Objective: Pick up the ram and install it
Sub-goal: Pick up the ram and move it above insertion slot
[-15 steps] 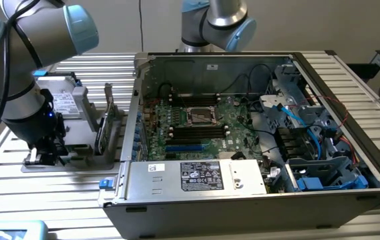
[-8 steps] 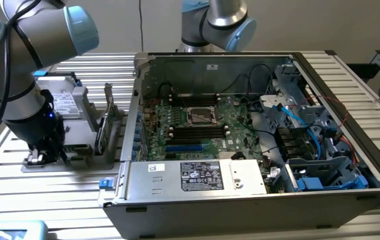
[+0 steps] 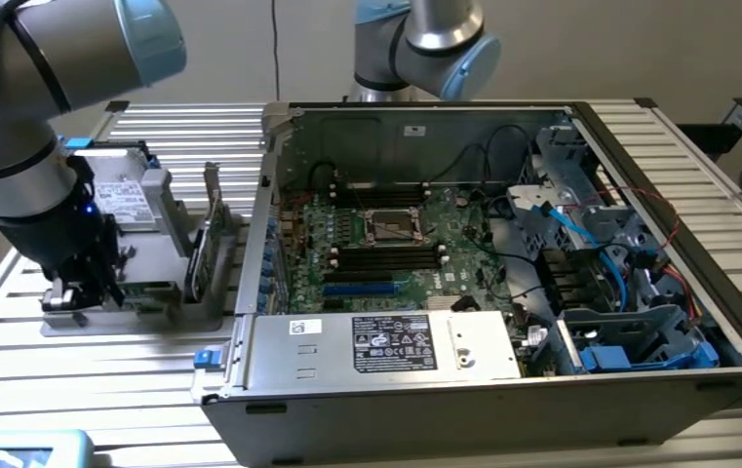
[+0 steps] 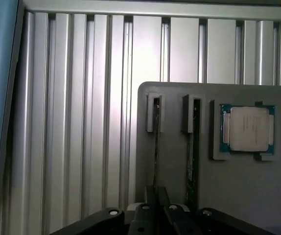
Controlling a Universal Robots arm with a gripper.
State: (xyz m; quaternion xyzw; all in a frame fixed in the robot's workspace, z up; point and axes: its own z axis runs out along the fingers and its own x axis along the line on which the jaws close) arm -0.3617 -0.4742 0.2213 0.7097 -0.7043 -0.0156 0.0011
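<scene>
The ram (image 4: 156, 147) stands on edge in a slot of the grey holder (image 4: 179, 98), seen end-on as a thin dark strip. My gripper (image 4: 156, 193) is down over its middle, and both fingers press against the stick's sides, so it is shut on the ram. A second stick of the same kind (image 4: 194, 147) stands in the neighbouring slot, untouched. In the exterior view my gripper (image 3: 78, 292) is low over the holder (image 3: 124, 317) at the exterior view's left, beside the open computer case (image 3: 266, 195).
A processor chip (image 4: 248, 128) lies in a recess of the holder. A silver hard drive (image 3: 124, 200) and a green expansion card (image 3: 212, 224) stand on the holder behind my gripper. The motherboard (image 3: 455, 224) has black memory slots (image 3: 384, 258). A second arm's base (image 3: 416, 49) stands behind the case.
</scene>
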